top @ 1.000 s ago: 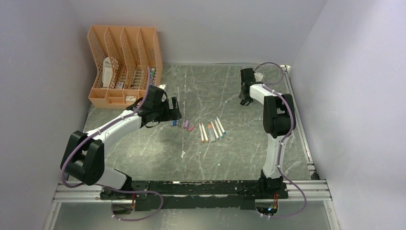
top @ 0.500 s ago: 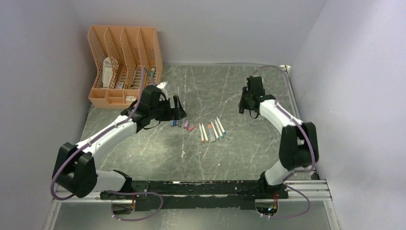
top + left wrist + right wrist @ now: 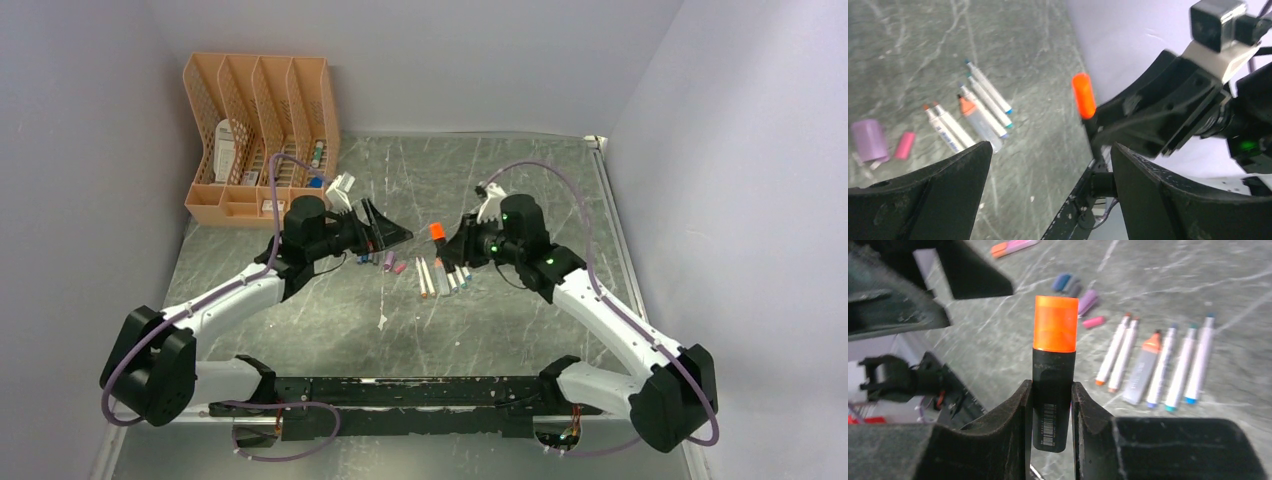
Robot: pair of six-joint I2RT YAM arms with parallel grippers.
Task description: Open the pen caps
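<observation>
My right gripper (image 3: 452, 246) is shut on a thick black marker (image 3: 1053, 390) and holds it above the table, its orange cap (image 3: 1056, 323) pointing at my left gripper (image 3: 398, 235). The left gripper is open and empty, a short gap from the cap (image 3: 1083, 95). Loose caps lie on the table below: blue (image 3: 1062, 281), grey (image 3: 1074, 288), purple (image 3: 1088, 301) and pink (image 3: 1094, 321). A row of several uncapped white and grey pens (image 3: 445, 273) lies beside them and also shows in the left wrist view (image 3: 973, 110).
An orange file organizer (image 3: 260, 130) stands at the back left. A small white scrap (image 3: 382, 321) lies on the grey marble table (image 3: 500, 320). An orange and pink pen (image 3: 1013, 246) lies apart from the row. Walls close both sides.
The right arm swung from the far right back to the centre, bringing the marker over the pens. The left gripper rose higher above the table and turned toward the orange cap.
</observation>
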